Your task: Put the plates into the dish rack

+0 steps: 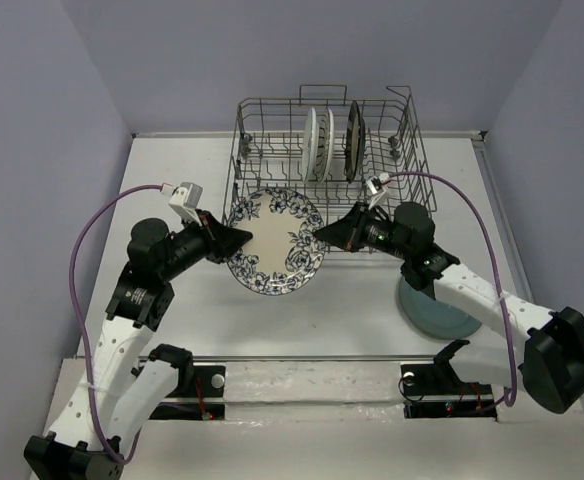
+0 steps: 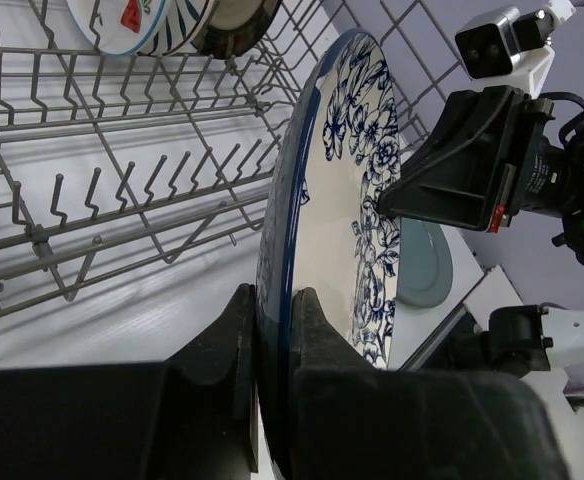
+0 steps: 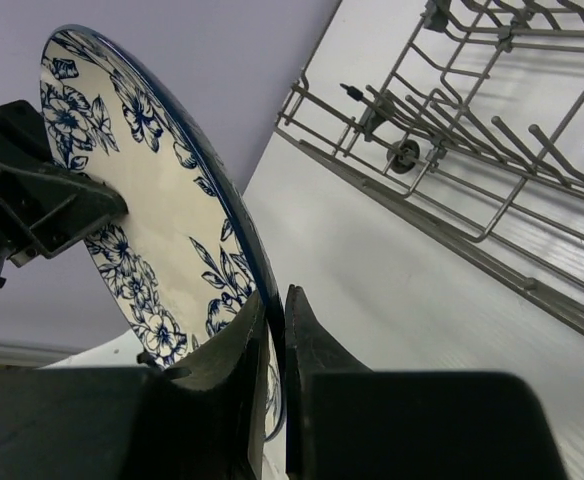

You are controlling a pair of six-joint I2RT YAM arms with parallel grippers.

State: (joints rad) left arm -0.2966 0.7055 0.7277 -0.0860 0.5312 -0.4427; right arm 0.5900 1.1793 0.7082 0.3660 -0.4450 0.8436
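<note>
The blue floral plate (image 1: 275, 241) hangs tilted in the air just in front of the grey wire dish rack (image 1: 402, 140). My left gripper (image 1: 244, 237) is shut on its left rim (image 2: 282, 300). My right gripper (image 1: 322, 234) is shut on its right rim (image 3: 257, 270). Three plates stand upright in the rack: the fruit-motif one (image 1: 312, 143), the striped one (image 1: 324, 143) and the dark glossy one (image 1: 353, 140). The teal-grey plate (image 1: 430, 312) lies flat on the table under my right arm.
The rack's front rows of tines (image 2: 102, 200) stand bare beside the floral plate. Purple walls close in the table on the left, right and back. A metal strip (image 1: 302, 357) runs along the near edge.
</note>
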